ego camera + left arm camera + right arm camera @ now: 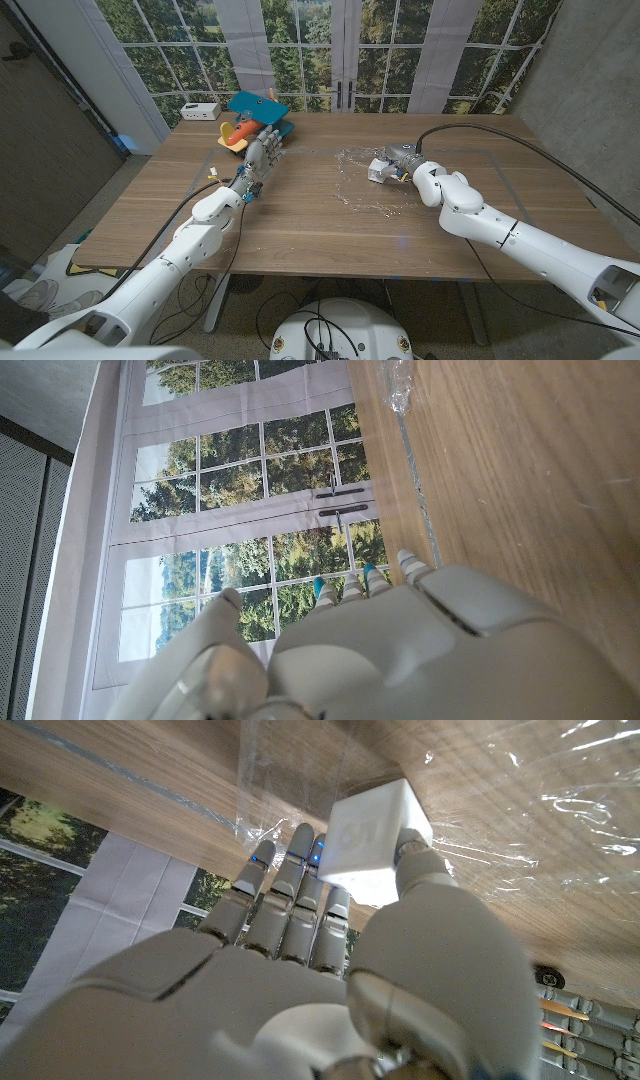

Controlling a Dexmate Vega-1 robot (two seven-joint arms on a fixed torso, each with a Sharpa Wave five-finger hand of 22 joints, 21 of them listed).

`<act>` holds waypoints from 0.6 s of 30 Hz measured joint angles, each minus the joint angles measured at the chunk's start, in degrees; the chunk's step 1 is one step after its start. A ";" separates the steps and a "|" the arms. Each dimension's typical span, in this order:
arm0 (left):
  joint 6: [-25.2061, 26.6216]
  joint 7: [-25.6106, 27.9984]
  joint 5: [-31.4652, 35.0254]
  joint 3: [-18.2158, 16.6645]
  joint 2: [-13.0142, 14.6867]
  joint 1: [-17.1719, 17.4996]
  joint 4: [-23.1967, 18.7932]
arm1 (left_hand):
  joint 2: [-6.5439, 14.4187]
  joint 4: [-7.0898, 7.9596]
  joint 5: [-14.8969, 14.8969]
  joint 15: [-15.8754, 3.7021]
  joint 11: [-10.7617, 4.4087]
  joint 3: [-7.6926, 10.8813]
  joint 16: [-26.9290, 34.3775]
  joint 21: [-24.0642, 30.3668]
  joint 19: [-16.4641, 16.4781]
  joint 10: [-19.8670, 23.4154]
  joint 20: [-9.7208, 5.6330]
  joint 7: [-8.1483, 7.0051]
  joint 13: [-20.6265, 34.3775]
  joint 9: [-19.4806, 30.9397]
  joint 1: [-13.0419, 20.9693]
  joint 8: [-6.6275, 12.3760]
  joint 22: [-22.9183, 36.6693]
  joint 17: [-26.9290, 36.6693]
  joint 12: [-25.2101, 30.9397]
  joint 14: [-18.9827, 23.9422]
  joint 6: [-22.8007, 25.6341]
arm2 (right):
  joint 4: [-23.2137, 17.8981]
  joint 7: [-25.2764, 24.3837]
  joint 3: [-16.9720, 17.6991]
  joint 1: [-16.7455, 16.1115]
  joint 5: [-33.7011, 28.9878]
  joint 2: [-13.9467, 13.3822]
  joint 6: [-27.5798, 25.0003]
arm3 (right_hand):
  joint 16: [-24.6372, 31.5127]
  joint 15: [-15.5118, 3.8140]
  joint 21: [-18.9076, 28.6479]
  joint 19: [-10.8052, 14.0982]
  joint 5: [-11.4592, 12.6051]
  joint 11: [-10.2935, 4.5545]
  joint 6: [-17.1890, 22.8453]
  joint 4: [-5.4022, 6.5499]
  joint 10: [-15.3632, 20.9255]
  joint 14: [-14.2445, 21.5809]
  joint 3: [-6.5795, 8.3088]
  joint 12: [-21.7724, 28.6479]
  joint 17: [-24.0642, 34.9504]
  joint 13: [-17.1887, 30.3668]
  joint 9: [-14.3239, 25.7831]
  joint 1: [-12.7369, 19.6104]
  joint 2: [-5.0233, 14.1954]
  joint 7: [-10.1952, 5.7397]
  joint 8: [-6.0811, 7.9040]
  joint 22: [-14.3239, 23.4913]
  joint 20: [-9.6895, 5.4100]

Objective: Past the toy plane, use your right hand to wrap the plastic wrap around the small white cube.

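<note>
The small white cube [380, 170] lies on a crumpled sheet of clear plastic wrap [362, 190] right of the table's middle. My right hand [402, 159] is at the cube from the right. In the right wrist view the thumb [420, 866] presses one side of the cube [374, 838] and the fingers [292, 885] lie against the other, with wrap [560, 810] spread on the wood around it. The toy plane [256, 114], blue with orange, stands at the back left. My left hand [261, 160] reaches toward it with straight fingers, holding nothing.
A small white box [202, 110] sits at the back left corner beside the plane. A black cable [470, 128] arcs over the table's right side behind my right arm. Bare wood [300, 215] lies between the two arms. In the left wrist view an edge of wrap [400, 388] shows.
</note>
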 measured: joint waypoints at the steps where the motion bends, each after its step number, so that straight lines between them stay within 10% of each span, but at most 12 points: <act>1: 0.02 0.00 0.00 0.00 0.02 0.00 -0.04 | 0.00 0.00 0.02 0.00 0.00 0.00 0.00 0.00 0.00 0.00 0.00 0.00 0.00 0.00 0.00 0.00 0.00 0.00 0.00 0.00 0.00 | -0.03 0.16 -0.03 0.02 0.01 -0.03 -0.12 | -0.17 0.06 0.00 -0.24 -0.03 -0.10 -0.35 -0.14 -0.93 -0.32 0.15 -0.65 -0.14 -0.26 -0.14 -0.11 0.17 -0.35 -0.29 0.00 0.16; 18: 0.23 0.45 0.18 -0.02 0.14 0.28 -0.90 | 0.00 0.00 0.37 0.31 -0.01 0.00 0.00 0.00 0.00 0.00 0.00 0.00 0.00 0.00 0.00 0.00 0.00 0.00 0.00 -0.33 0.00 | -1.79 4.02 -0.18 0.30 0.89 -1.39 -1.97 | -3.01 0.73 -1.16 -3.28 0.30 -0.61 -13.94 1.94 -7.12 -5.63 -1.65 -7.36 -1.11 -3.12 -0.18 -7.68 -3.32 -1.66 -3.98 0.00 1.84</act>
